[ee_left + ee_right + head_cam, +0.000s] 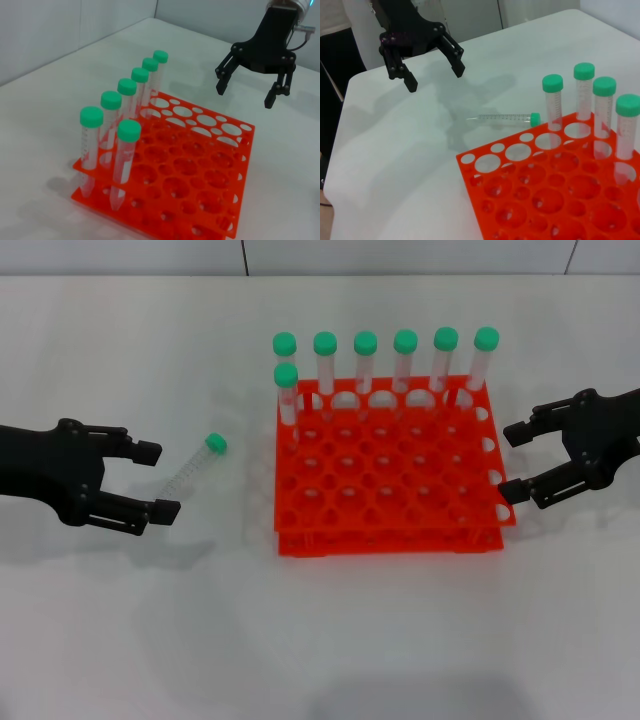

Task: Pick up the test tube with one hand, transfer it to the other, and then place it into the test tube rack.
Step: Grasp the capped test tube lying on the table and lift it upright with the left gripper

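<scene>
The left gripper (150,480) is held at the left edge of the head view, fingers spread. The right gripper (512,462) is held at the right edge, likewise spread.

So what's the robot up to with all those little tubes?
It is sorting tubes into the orange rack, where seven green-capped ones already stand. One more test tube lies on the white table left of the rack. The left gripper hovers open beside it, not touching. The right gripper waits open at the rack's right side, holding nothing.
</scene>
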`<state>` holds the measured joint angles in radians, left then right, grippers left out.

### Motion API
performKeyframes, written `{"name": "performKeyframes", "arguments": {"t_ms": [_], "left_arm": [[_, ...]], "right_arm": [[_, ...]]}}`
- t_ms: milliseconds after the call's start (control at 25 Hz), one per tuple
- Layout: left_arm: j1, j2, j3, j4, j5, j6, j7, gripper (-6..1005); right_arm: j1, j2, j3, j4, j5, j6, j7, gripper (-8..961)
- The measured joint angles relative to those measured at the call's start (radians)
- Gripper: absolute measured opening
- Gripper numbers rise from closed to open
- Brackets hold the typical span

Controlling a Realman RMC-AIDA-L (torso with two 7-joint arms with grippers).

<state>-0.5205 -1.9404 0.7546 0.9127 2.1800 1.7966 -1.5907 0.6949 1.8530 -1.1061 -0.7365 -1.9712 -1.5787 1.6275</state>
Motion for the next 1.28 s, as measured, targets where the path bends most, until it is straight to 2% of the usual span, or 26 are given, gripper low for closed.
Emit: {"name": "performKeyframes", "arguments": {"t_ms": [960,1120,1280], "left_arm": [[0.005,0.003,0.000,0.000,0.004,-0.013,-0.006,872],[0.003,-0.003,0.002,0.035,0.010,-0.030,-0.103,873],[0.003,-0.020,0.006,0.149,0.045,-0.034,-0.277,873]], "right_arm": [[0.000,0.005,0.001,-0.002,0.000,0.004,0.000,856],[0.000,0.007,-0.002,-0.003,0.000,0.014,-0.001,856],[0.002,0.009,-0.005,-0.003,0.000,0.023,-0.010,857]]}}
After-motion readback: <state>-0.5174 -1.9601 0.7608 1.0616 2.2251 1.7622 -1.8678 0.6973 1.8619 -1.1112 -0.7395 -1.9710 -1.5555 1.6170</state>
